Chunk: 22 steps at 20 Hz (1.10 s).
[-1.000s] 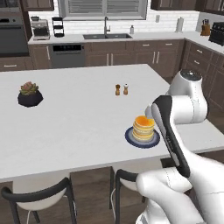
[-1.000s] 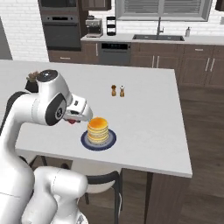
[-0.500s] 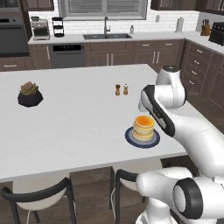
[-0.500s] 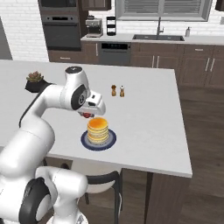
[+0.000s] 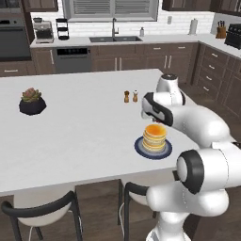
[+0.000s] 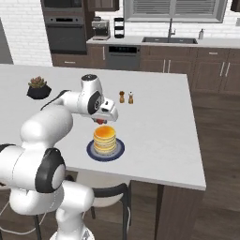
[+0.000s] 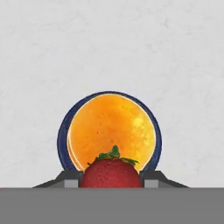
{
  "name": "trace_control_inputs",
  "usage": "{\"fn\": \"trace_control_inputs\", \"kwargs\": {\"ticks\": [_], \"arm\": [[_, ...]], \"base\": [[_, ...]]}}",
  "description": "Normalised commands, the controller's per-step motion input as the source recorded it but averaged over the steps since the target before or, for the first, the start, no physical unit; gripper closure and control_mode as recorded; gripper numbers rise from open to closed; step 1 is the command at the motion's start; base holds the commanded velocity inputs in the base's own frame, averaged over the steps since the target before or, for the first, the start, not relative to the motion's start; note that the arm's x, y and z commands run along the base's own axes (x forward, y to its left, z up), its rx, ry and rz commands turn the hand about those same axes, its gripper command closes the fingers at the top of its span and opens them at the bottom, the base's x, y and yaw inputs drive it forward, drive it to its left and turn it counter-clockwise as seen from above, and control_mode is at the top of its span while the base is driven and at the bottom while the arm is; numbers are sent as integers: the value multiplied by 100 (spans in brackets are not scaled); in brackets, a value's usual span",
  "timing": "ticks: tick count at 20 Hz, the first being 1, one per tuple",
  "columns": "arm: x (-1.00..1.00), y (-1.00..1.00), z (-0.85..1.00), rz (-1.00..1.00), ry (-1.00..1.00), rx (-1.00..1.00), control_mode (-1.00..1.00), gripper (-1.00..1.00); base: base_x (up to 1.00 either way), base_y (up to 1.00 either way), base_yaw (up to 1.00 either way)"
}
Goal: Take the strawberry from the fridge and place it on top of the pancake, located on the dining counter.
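One risk I see: my gripper, clamped on the strawberry, hangs above the pancake on the dining counter but toward its near edge, so letting go now could roll the berry off the plate.

The strawberry was deep red with a green leafy cap, the pancake golden orange on a dark blue plate, the dining counter white, perhaps faintly mottled.
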Motion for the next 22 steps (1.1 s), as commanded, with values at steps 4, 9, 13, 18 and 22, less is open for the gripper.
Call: {"fn": "trace_control_inputs", "kwargs": {"ticks": [4, 9, 13, 18, 22], "arm": [[13, 0, -25, 0, 3, 0, -100, 100], [1, -8, -23, 0, 0, 0, -100, 100], [0, -11, -19, 0, 1, 0, -100, 100], [0, 0, -29, 0, 6, 0, -100, 100], [0, 0, -24, 0, 4, 0, -100, 100]], "base": [[0, 0, 0], [0, 0, 0], [0, 0, 0], [0, 0, 0], [0, 0, 0]]}}
